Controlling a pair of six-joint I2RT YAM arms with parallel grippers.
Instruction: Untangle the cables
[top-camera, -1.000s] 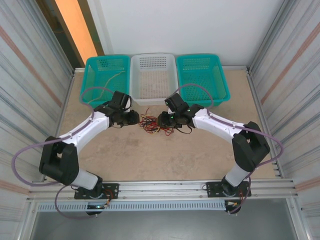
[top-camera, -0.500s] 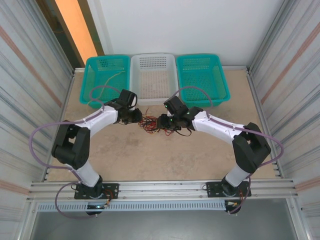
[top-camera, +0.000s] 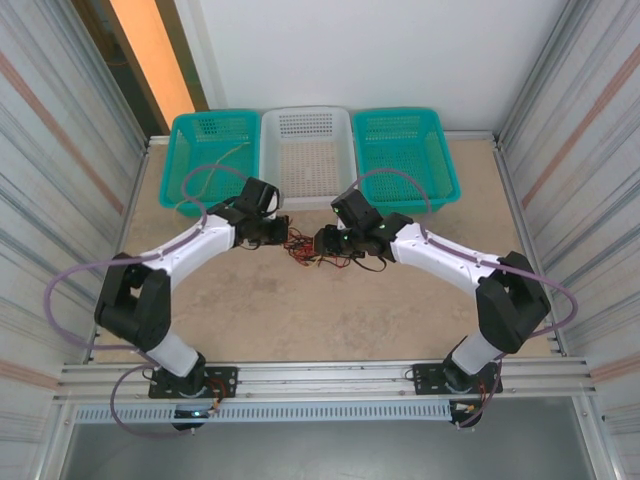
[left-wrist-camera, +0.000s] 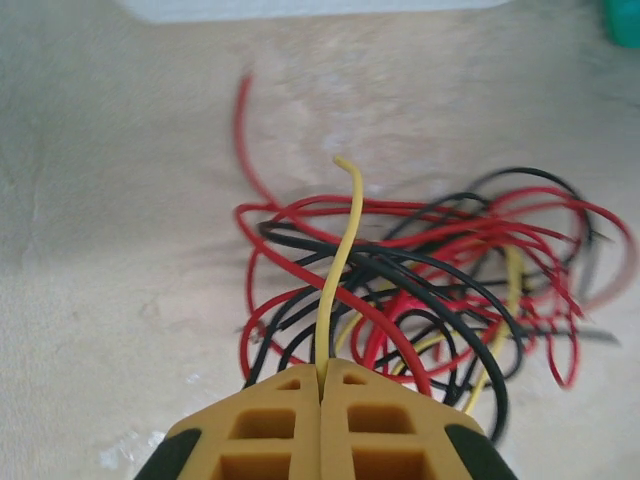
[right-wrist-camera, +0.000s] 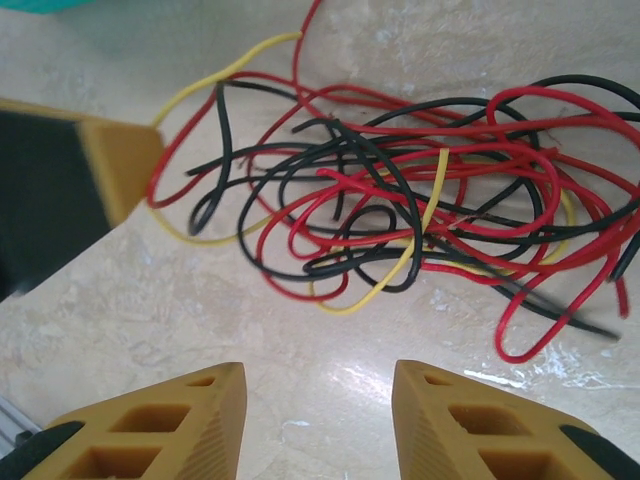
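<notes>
The cables (top-camera: 301, 244) are a small tangle of red, black and yellow wires on the table between the two arms. In the left wrist view my left gripper (left-wrist-camera: 322, 368) is shut on a yellow wire (left-wrist-camera: 342, 238) that rises straight out of its closed tips, with the rest of the cables (left-wrist-camera: 440, 285) lying just beyond. From above, the left gripper (top-camera: 280, 236) touches the bundle's left edge. My right gripper (right-wrist-camera: 318, 385) is open over bare table, a short way from the cables (right-wrist-camera: 400, 210). The left gripper's fingers (right-wrist-camera: 120, 165) show at that view's left edge.
Three baskets stand along the back: teal (top-camera: 212, 145), white (top-camera: 306, 150) and teal (top-camera: 402, 148). A pale cord (top-camera: 225, 157) lies in the left teal basket. Corrugated walls close in both sides. Bare tabletop (top-camera: 320, 310) spreads in front of the bundle.
My left gripper has moved right to the bundle's left edge, and the left arm's elbow has swung. The right gripper has barely shifted.
</notes>
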